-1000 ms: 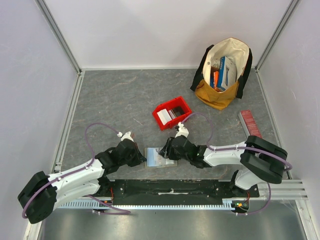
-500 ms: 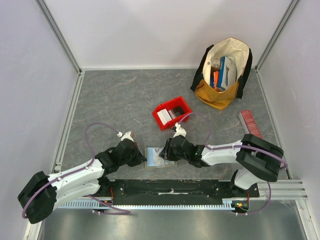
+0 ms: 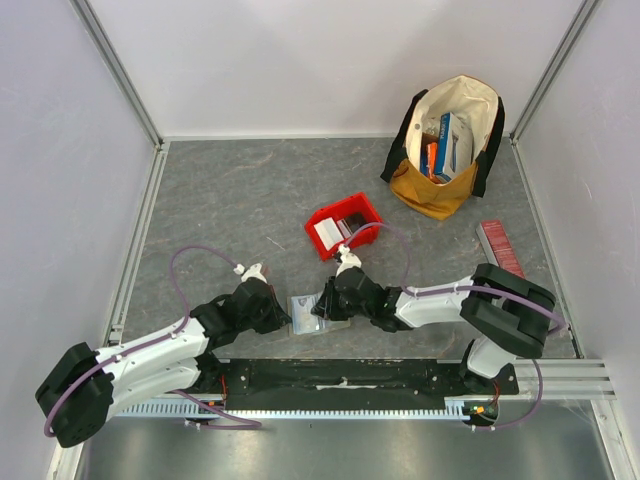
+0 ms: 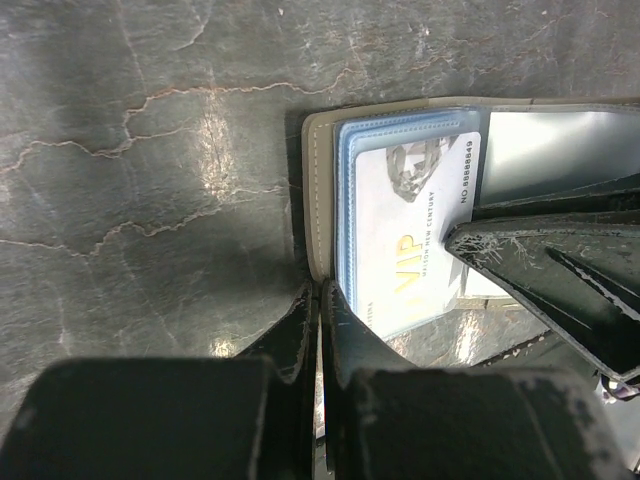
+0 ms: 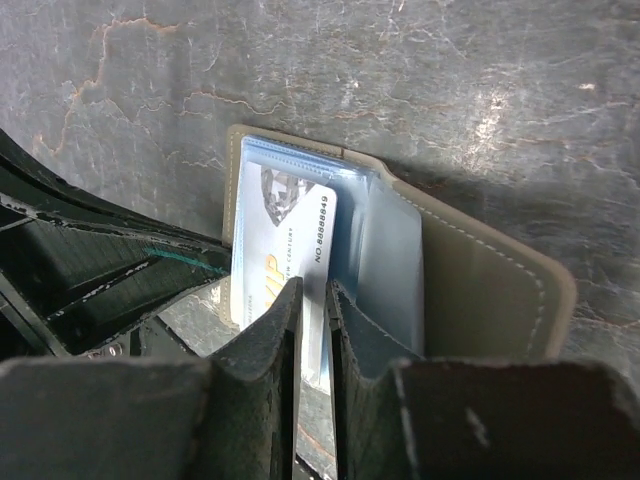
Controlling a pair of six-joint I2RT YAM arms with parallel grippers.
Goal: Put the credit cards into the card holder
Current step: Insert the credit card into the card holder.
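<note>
**Credit card at the sleeve mouth, both hands pinched shut**

Credit card (image 5: 285, 240): white, with VIP print and a number. It lies on the open card holder (image 5: 480, 290). Its far end is against the clear, blue-edged sleeve, and its near end sits between the fingers of the right hand (image 5: 312, 295). That hand is closed down on the card's near edge. The left hand (image 4: 318, 300) is closed too, fingers almost touching, nipping the grey cover edge of the holder at its tips. The holder lies flat on the worktop (image 4: 150, 150), straight ahead of both hands, which face each other across it.

Handling, my read: the card is light, thin, stiff and glossy, so it could slip from a pinch or bow if pushed off-line. Take it by the long free edge and push it flat along the sleeve. The holder is soft and its sleeves are flimsy, so pin the cover edge or it will skate. Can't tell how deep the card sits in the pocket.
</note>
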